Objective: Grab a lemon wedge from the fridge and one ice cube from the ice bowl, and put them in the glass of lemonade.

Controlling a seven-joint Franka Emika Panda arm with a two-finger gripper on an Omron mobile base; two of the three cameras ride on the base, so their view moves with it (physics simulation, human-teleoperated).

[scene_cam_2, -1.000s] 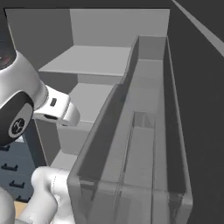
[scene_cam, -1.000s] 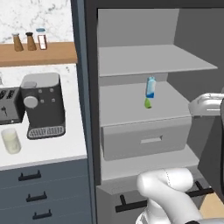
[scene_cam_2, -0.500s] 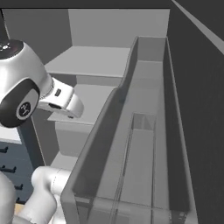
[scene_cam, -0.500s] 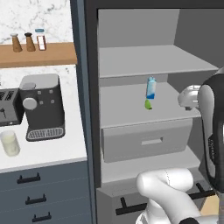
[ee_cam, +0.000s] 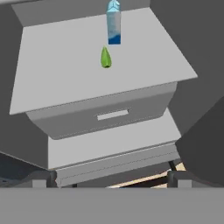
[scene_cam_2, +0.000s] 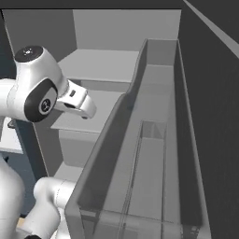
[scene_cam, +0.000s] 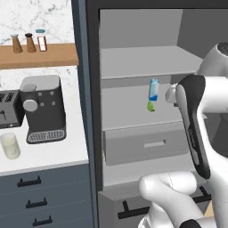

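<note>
The fridge (scene_cam: 133, 58) stands open beside the counter (scene_cam: 49, 153), its light grey shelves and drawer (scene_cam: 147, 143) exposed. On the middle shelf, near its middle, a small green wedge (scene_cam: 151, 106) lies just in front of a blue-and-white carton (scene_cam: 153, 89) that stands upright; in the hand view the wedge (ee_cam: 105, 57) sits near the carton (ee_cam: 113, 24), closer to the shelf's centre than to its front edge. The drawer (ee_cam: 105, 114) below that shelf is closed.

The gripper (ee_cam: 107, 177) hangs in front of the fridge, apart from the shelf, with its jaws spread fully wide and nothing between them. Its two dark fingertips (ee_cam: 43, 178) show at the lower corners of the hand view.

On the counter, the glass of lemonade (scene_cam: 10, 145) stands near the front edge, just beside the coffee machine (scene_cam: 42, 108), with a toaster (scene_cam: 8, 109) behind it. Three spice shakers (scene_cam: 29, 42) sit on the wooden wall shelf (scene_cam: 38, 54) above.
</note>
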